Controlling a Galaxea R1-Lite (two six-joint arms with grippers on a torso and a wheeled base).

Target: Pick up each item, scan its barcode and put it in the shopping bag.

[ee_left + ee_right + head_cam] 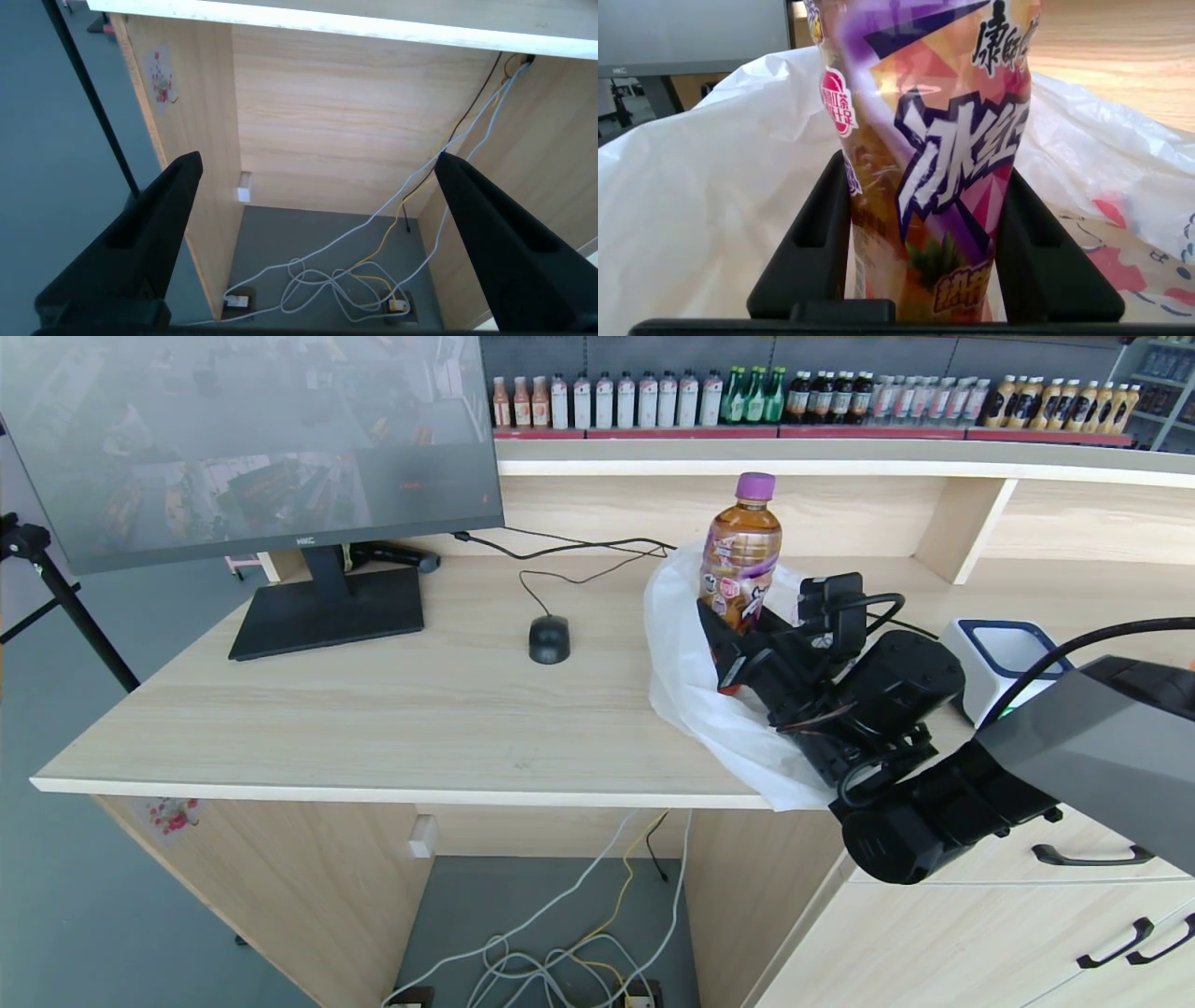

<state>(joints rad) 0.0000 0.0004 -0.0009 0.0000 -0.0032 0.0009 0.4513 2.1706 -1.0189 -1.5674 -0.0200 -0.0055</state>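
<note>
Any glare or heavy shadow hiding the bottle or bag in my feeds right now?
Head view: the monitor mirrors the shop, but the bottle and bag are evenly lit, without strong glare. Right wrist view: the bag is bright white, its folds visible; the label has slight sheen. Left wrist view: under the desk it is shaded, cables plain.

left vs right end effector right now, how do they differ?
The left end effector is open and empty; the right end effector is half open around the bottle. Left faces the cables under the desk; right is above the desk at the white bag. Both have black fingers.
</note>
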